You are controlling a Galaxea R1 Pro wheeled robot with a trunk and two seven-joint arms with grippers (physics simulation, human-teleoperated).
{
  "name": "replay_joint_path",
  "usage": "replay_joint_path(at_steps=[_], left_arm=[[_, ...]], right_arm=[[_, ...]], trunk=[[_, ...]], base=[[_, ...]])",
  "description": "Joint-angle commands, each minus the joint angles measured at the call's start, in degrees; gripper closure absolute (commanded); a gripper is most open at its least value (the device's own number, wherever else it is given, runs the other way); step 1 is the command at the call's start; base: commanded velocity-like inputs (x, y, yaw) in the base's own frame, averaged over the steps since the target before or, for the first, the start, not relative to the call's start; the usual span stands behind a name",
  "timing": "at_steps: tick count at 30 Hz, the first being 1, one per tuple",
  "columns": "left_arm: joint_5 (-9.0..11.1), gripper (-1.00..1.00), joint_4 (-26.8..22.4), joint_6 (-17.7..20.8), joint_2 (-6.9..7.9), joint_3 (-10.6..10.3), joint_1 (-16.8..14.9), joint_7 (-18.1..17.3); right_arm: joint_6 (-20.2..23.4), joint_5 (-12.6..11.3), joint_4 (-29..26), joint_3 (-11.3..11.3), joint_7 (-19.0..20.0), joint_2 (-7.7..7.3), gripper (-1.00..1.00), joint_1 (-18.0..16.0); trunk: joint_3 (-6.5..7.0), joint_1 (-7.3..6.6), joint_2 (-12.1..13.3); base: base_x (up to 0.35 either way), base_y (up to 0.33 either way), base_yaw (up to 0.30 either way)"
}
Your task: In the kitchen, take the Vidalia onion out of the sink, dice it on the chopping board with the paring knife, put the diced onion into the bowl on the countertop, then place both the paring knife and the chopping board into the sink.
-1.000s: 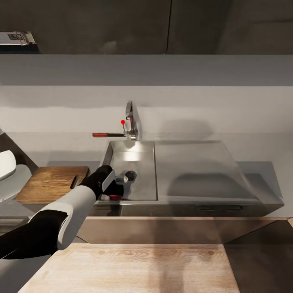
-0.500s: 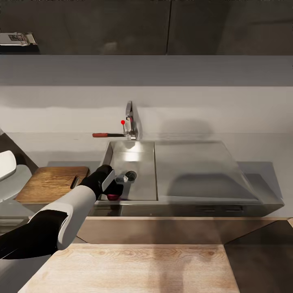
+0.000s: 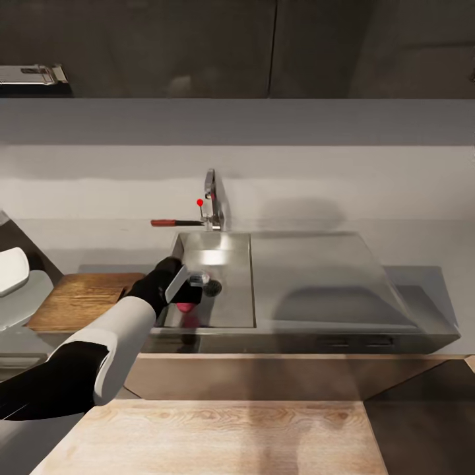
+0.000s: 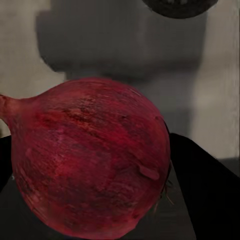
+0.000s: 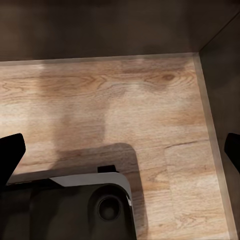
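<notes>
My left gripper (image 3: 187,301) is shut on the Vidalia onion (image 3: 187,308), a dark pinkish-red ball held just above the sink (image 3: 231,310) basin near its front left corner. Close up, the onion (image 4: 90,165) sits between the dark fingers (image 4: 200,195), with the steel basin floor behind it. The chopping board (image 3: 79,300) lies on the countertop (image 3: 99,244) left of the sink. Behind the basin, by the faucet (image 3: 211,198), lies the paring knife (image 3: 173,223). The white bowl (image 3: 10,270) shows at the left edge. My right gripper (image 5: 120,152) hangs open over the wood floor.
The round drain (image 3: 212,287) lies just right of my left gripper. A flat steel drainboard (image 3: 316,277) stretches right of the basin. Dark upper cabinets (image 3: 198,39) hang over the wall. Pale wood floor (image 3: 218,435) lies below the counter front.
My left gripper has risen a little with the onion, off the basin floor and slightly toward the back. The head view has tilted slightly upward.
</notes>
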Motion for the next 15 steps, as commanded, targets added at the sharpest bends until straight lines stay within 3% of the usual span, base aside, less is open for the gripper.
replay_joint_path(at_steps=[1, 7, 8, 15], left_arm=[[0.6, 1.00, -0.4, 0.2, 0.02, -0.4, 0.0, 0.5], [0.6, 1.00, -3.8, 0.4, -0.11, -0.3, 0.0, 0.5], [0.6, 1.00, -6.7, 0.5, -0.05, -0.4, 0.0, 0.5], [0.7, 1.00, -12.4, 0.5, 0.09, -0.7, 0.0, 0.5]], right_arm=[[0.0, 0.4, -0.1, 0.0, -0.3, 0.02, -1.00, 0.0], [0.0, 0.4, -0.1, 0.0, -0.3, 0.02, -1.00, 0.0], [0.0, 0.4, -0.1, 0.0, -0.3, 0.02, -1.00, 0.0], [0.0, 0.4, -0.1, 0.0, -0.3, 0.02, -1.00, 0.0]], trunk=[[-0.01, 0.04, -0.1], [0.48, 0.04, -0.1], [0.56, 0.04, -0.1], [1.17, 0.04, -0.1]], base=[[0.000, 0.000, 0.000], [0.000, 0.000, 0.000], [0.000, 0.000, 0.000], [0.000, 0.000, 0.000]])
